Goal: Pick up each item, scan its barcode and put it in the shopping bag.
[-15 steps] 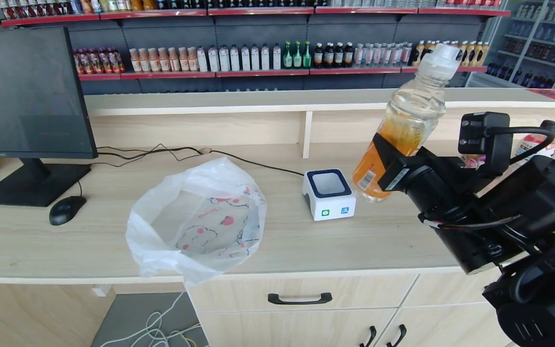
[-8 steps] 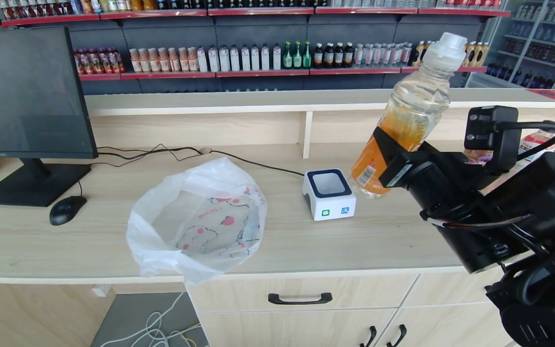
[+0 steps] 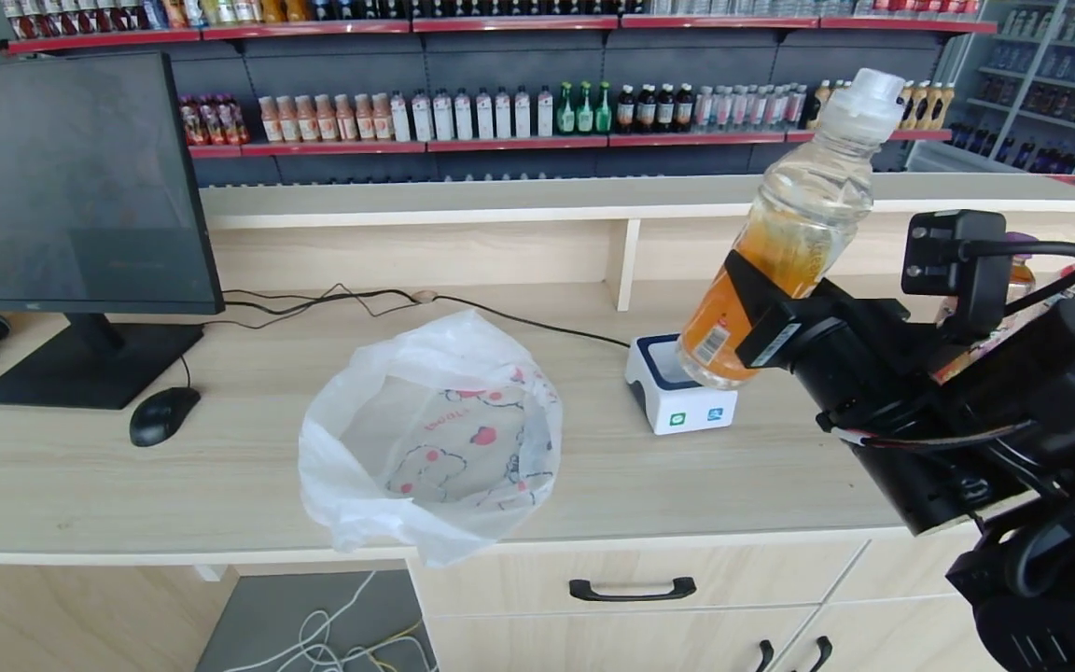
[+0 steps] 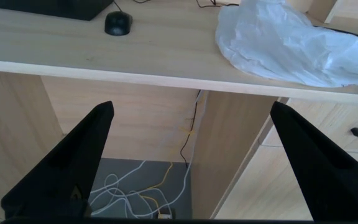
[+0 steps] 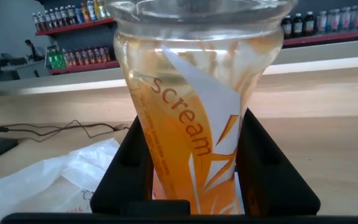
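Right gripper (image 3: 750, 297) pinches a tilted clear plastic bottle of orange drink (image 3: 803, 215), maybe touching the small white box scanner (image 3: 687, 415) below. A white plastic shopping bag (image 3: 360, 457) lies left of it.

The right arm reaches forward and upward, and the right gripper (image 3: 750, 303) is clamped on the lower part of a tilted bottle (image 3: 803, 210) (cap end up). The left gripper (image 4: 191, 158) has its fingers (image 4: 73, 168) spread wide apart.

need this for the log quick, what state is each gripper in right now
Left gripper: jaws open, holding nothing.
Right gripper: jaws shut on the orange drink bottle.
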`<state>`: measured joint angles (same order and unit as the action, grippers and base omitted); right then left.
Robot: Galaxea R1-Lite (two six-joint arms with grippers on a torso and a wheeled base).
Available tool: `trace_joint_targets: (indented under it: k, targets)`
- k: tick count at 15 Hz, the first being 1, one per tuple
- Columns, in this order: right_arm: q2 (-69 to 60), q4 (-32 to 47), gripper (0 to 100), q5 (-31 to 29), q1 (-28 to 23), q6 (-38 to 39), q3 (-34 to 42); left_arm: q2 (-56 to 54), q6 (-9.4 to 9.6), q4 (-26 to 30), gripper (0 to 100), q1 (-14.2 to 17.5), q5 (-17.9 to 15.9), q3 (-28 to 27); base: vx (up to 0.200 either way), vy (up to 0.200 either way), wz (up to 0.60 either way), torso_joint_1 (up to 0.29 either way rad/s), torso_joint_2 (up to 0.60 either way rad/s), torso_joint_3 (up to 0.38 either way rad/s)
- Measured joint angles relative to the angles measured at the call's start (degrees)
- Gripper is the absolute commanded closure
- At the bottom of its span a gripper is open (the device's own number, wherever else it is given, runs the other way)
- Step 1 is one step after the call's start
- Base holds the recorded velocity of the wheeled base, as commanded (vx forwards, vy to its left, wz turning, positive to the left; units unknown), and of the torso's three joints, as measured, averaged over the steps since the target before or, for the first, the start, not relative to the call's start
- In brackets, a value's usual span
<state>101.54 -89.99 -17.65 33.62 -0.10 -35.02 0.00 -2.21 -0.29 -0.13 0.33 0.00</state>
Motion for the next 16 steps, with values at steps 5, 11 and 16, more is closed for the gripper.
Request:
trace_joint_targets:
  k: [5, 11, 16]
  targets:
    - [-0.1, 0.2, 100, 0.0, 0.5, 0.1, 0.2, 0.0, 0.29, 0.1, 0, 0.1, 0.0, 0.0, 0.000, 0.000, 0.00, 0.000, 0.00, 0.000]
    - [-0.2, 0.1, 100, -0.1, 1.1, 0.0, 0.4, 0.0, 0.22, 0.2, 0, 0.1, 0.0, 0.0, 0.000, 0.000, 0.50, 0.000, 0.00, 0.002]
    - [-0.1, 0.0, 100, -0.1, 1.6, 0.0, 0.3, 0.0, 0.22, 0.2, 0, 0.0, 0.0, 0.0, 0.000, 0.000, 0.48, 0.000, 0.00, 0.003]
